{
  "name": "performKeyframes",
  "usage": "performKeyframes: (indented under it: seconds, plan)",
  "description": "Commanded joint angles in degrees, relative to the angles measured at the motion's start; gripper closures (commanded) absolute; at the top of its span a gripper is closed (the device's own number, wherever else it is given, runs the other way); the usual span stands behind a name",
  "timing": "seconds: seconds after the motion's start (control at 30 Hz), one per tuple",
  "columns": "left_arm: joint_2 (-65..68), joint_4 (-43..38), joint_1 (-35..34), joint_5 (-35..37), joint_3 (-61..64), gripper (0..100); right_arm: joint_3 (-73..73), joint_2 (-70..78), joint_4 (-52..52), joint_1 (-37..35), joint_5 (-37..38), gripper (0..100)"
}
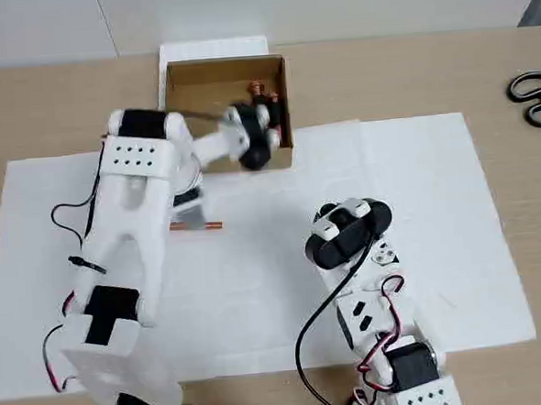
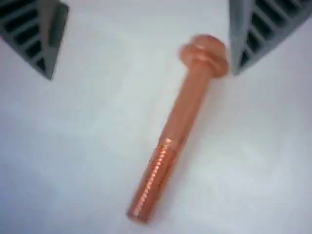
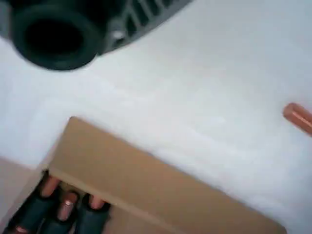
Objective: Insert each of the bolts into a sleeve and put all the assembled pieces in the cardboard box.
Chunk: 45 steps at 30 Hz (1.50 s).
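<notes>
A bare copper bolt (image 2: 175,131) lies on the white paper (image 1: 436,202), partly under the left arm (image 1: 198,225). My left gripper (image 2: 141,68) hangs open straight above it, and the bolt's head sits close to one fingertip (image 2: 243,53). My right gripper (image 3: 63,34) is shut on a black sleeve (image 3: 56,36), held low over the paper in front of the cardboard box (image 3: 161,185). The folded right arm (image 1: 346,230) covers it from above. The same bolt (image 3: 297,117) shows off to one side there. Assembled pieces (image 1: 266,102) lie in the box (image 1: 176,89) along its right wall, also seen as assembled pieces (image 3: 63,207).
Black scissors (image 1: 535,97) lie on the wooden table at the far right. The paper sheet covers the middle of the table, and the box stands at its back edge. A part of the left arm (image 1: 248,135) overhangs the box's front right corner.
</notes>
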Motion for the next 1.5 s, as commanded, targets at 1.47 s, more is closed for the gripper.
performKeyframes:
  seconds: [1.47]
  plan:
    - [8.44, -9.32, -2.90, 129.14, 14.64, 78, -0.53, -0.92, -3.12, 0.04, 0.18, 99.5]
